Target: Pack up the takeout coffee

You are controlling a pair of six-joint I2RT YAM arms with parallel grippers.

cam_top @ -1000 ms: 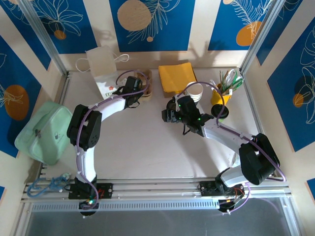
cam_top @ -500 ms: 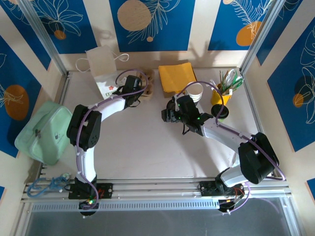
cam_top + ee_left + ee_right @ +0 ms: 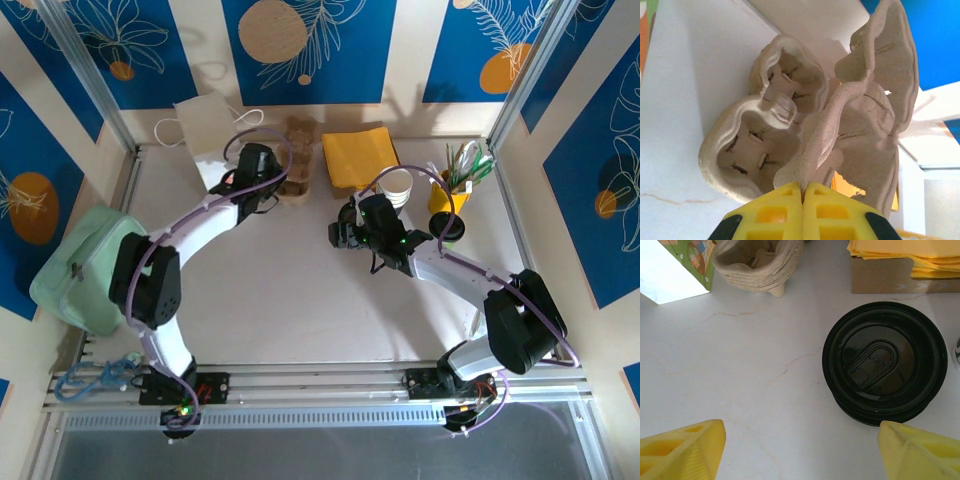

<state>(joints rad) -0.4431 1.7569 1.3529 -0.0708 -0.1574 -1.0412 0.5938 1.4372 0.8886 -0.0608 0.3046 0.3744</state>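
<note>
Surveying from the top camera:
- Left claw (image 3: 276, 178) at the back of the counter (image 3: 300, 300), against a pulp cup carrier (image 3: 297, 160), just beside the white paper bag (image 3: 205, 125).
- Right claw (image 3: 347, 228) near mid-counter, in front of the yellow napkins (image 3: 360, 158).
- Takeout coffee (image 3: 452, 230) upright at the right of the counter, black lid on. Just past the right forearm, in front of a yellow cup of utensils (image 3: 450, 192), near a stack of white cups (image 3: 398, 187), apart from both claws.
- Green bag (image 3: 85, 270) at the left edge.

Left wrist camera:
- Left claw (image 3: 803, 192) closed, yellow fingers pressed together on a thin rib of the pulp cup carrier (image 3: 840, 120).
- Carrier tilted, two wells turned toward the lens.

Right wrist camera:
- Right claw (image 3: 801, 440) spread wide, gripping nothing, one finger at each lower corner.
- Stack of loose black lids (image 3: 884, 360) on the counter (image 3: 740, 365), ahead of the right-hand finger.
- Nested pulp trays (image 3: 760, 265) at upper left, next to the white paper bag (image 3: 670, 270) with its green print.
- Yellow napkins (image 3: 905, 252) behind the lids.
</note>
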